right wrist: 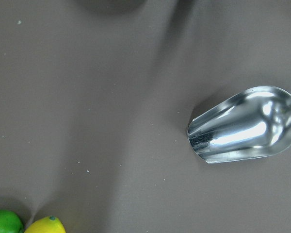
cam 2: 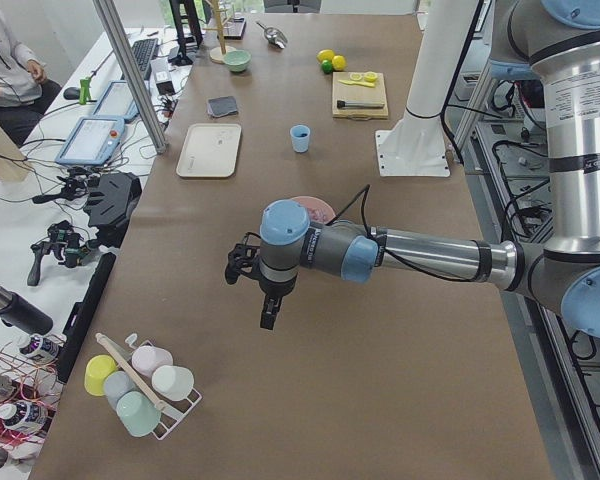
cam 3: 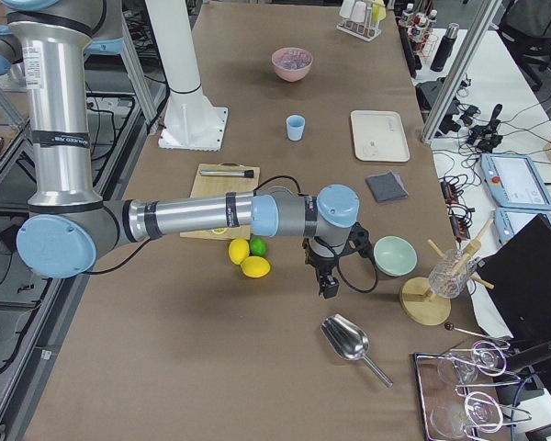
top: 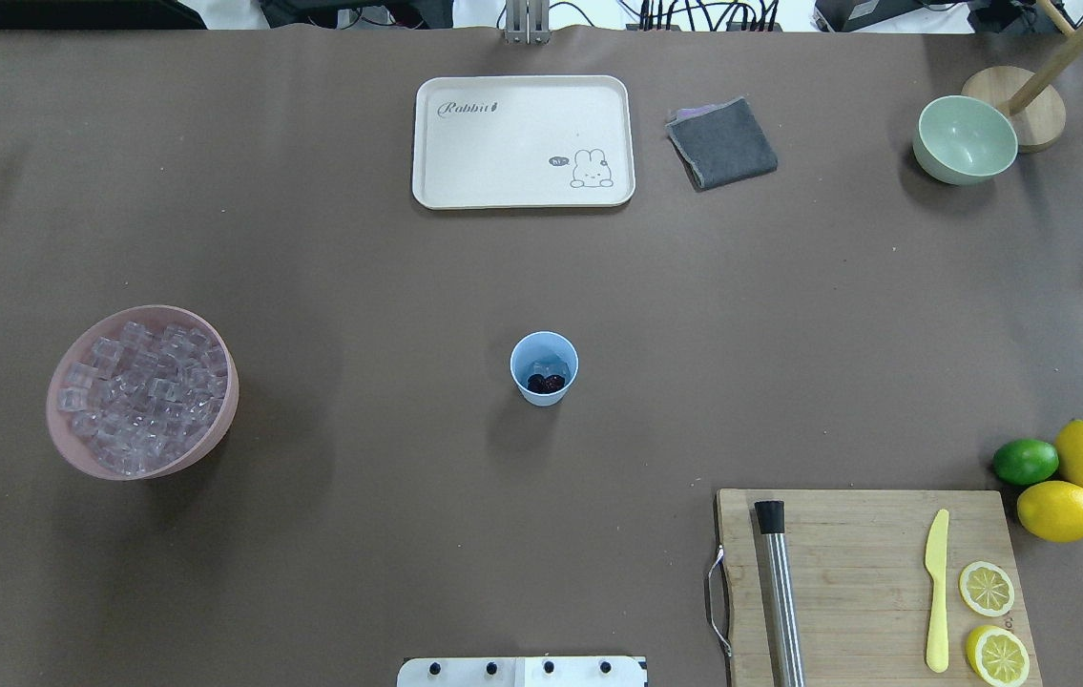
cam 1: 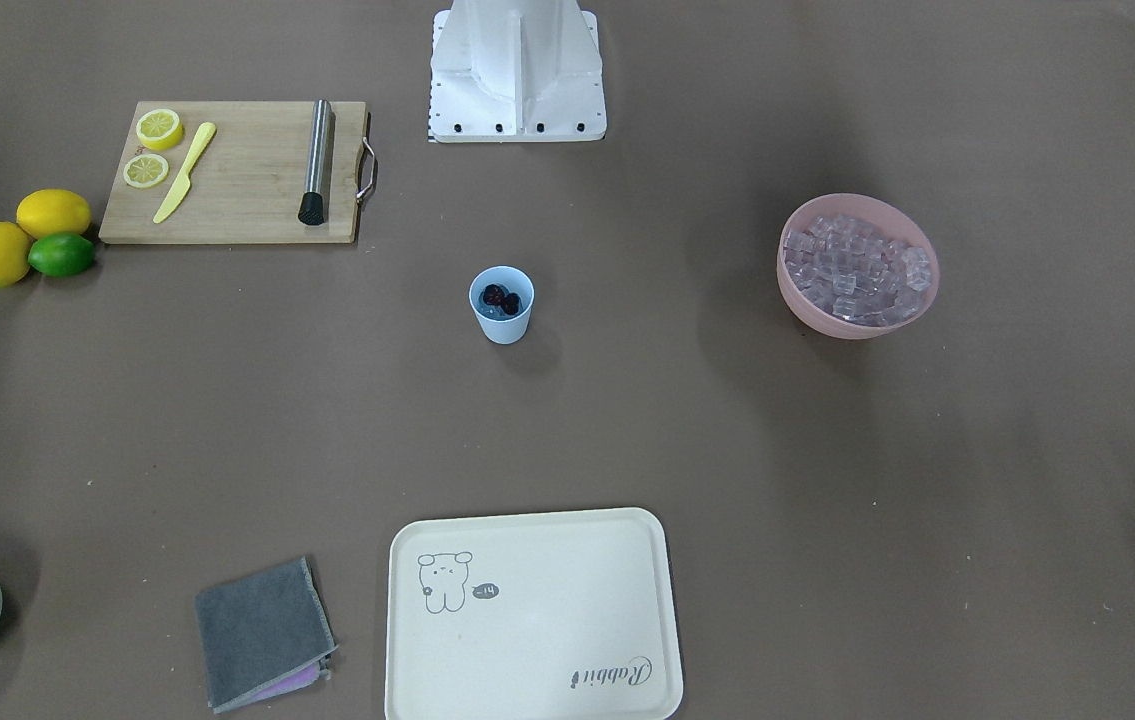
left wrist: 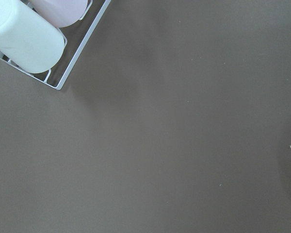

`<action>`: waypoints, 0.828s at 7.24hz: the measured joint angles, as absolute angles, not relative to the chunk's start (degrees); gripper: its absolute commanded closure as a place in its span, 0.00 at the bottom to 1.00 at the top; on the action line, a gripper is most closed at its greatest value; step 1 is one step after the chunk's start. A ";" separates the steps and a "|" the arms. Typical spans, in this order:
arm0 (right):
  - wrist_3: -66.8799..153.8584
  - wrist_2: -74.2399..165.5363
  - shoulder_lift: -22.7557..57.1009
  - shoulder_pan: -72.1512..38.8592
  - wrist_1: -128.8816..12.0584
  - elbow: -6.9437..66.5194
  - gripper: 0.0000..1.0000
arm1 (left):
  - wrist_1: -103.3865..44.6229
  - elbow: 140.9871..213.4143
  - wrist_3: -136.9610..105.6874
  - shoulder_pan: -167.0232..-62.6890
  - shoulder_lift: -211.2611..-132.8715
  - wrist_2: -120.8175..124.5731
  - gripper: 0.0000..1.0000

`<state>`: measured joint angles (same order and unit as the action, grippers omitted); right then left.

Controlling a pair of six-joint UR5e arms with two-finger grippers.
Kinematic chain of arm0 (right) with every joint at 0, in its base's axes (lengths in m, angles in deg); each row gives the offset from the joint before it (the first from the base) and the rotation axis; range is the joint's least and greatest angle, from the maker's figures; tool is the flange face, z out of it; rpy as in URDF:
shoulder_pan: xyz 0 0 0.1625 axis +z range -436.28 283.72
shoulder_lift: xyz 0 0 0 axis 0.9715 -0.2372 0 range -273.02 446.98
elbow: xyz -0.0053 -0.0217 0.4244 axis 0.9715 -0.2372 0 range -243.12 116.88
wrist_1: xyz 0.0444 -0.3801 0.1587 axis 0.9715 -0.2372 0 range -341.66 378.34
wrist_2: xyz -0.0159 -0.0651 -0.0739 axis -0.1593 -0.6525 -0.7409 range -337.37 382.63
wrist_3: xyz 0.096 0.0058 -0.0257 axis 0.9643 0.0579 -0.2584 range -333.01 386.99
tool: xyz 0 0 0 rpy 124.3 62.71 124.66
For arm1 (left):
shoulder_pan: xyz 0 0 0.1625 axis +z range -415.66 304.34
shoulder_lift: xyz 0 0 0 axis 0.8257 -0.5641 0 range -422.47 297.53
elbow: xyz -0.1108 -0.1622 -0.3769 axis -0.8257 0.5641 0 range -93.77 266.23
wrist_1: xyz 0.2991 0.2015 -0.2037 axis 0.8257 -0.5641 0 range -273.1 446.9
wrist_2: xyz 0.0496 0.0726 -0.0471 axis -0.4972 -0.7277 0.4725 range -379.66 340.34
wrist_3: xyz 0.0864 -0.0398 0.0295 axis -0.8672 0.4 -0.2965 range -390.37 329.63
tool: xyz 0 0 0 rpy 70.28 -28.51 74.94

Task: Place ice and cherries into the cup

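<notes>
Cherries (top: 546, 383) lay in the blue cup (top: 544, 393) mid-tabletop, ice (top: 145, 391) in the pink bowl (top: 221, 429) toward the left edge. Left gripper (cam 2: 268, 318) and right gripper (cam 3: 330, 287) fingers' spread could not be told.

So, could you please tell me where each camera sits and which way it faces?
Front-facing: across the table, looking down; robot base at top.
Overhead: behind the robot, looking forward and down; base at bottom.
Exterior left: table's left end; left arm near.
Exterior right: right end; right arm near.
Left wrist: down at rack; no jaws.
Right wrist: down at scoop; no jaws.
Shared: first two show the cup.
</notes>
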<state>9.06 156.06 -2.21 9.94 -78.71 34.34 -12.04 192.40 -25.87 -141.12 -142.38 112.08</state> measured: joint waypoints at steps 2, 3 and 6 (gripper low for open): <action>9.08 156.13 -2.45 9.94 -78.70 34.29 0.00 | -9.32 192.63 -25.81 -141.20 -142.48 112.77 0.03; 9.12 156.12 -2.47 9.94 -78.70 34.11 0.00 | -6.92 192.91 -25.80 -141.43 -142.69 114.52 0.03; 9.07 155.85 -2.48 9.94 -78.64 32.95 0.00 | -4.30 192.88 -25.80 -142.49 -142.45 117.64 0.03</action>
